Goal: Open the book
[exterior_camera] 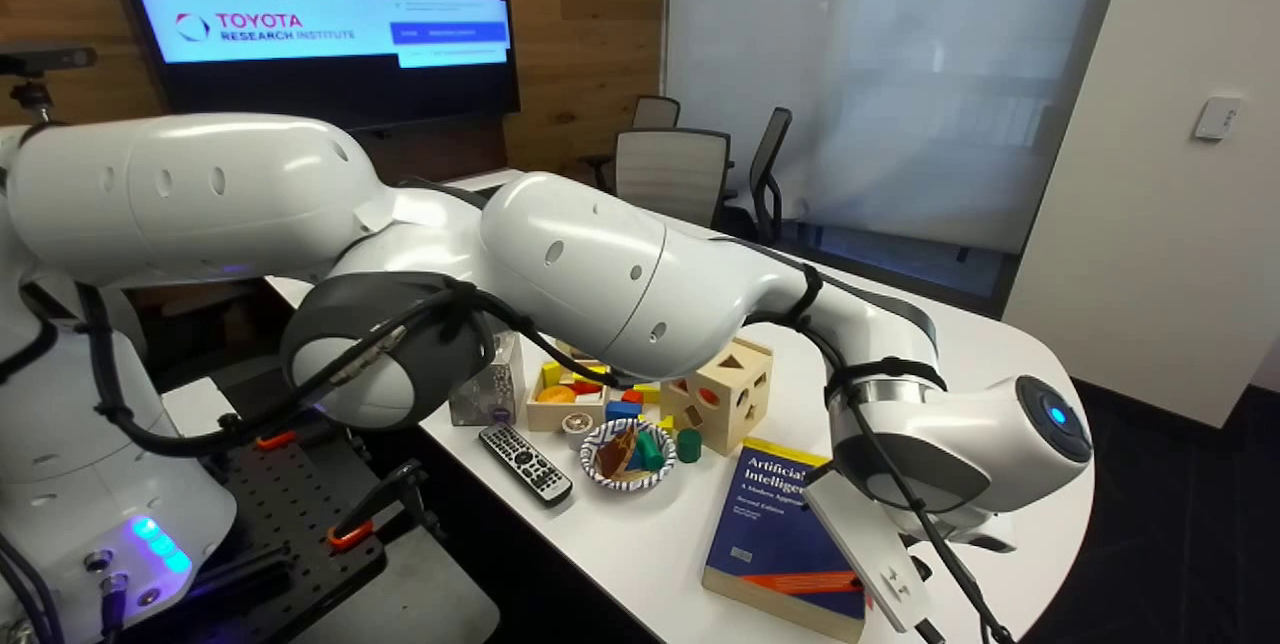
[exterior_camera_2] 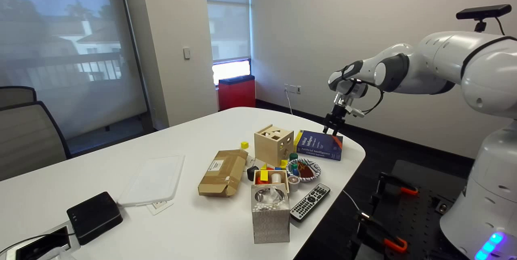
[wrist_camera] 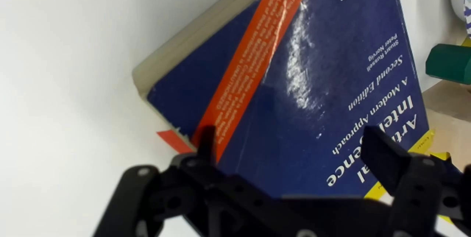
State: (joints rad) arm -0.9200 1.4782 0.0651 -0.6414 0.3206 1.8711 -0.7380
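Book (exterior_camera: 770, 539): one, thick paperback, lettered "Artificial Intelligence, A Modern Approach, Second Edition"; blue-purple cover, yellow band, orange stripe, cream page edges. Lay closed, cover up, on the white table (exterior_camera_2: 190, 227), just beside the wooden shape-sorter cube (exterior_camera_2: 274, 147), its yellow-banded end toward the cube; whether the two touched could not be told.

Red strip (wrist_camera: 173, 140): jutted out at the book's edge, toward the end away from the cube.

Gripper (wrist_camera: 290, 134): one, black. Pointed down over the book, on the book's side of the cube; jaws stood wide apart, with nothing held between them. Contact with the cover could not be judged.

Green block (exterior_camera: 688, 445): stood just beside the cube.

Patterned bowl (exterior_camera: 628, 486): near the cube; held green and brown items.

Remote control (exterior_camera: 525, 464): lay farther from the cube than the bowl.

Wooden tray (exterior_camera: 555, 418): contained coloured blocks; stood between the cube and the tissue box (exterior_camera_2: 271, 219).

Cardboard carton (exterior_camera_2: 223, 172): lay near the cube.

Small yellow block (exterior_camera_2: 244, 145): sat near the cube, apart from it.

Black device (exterior_camera_2: 94, 216): rested well apart from the cube.
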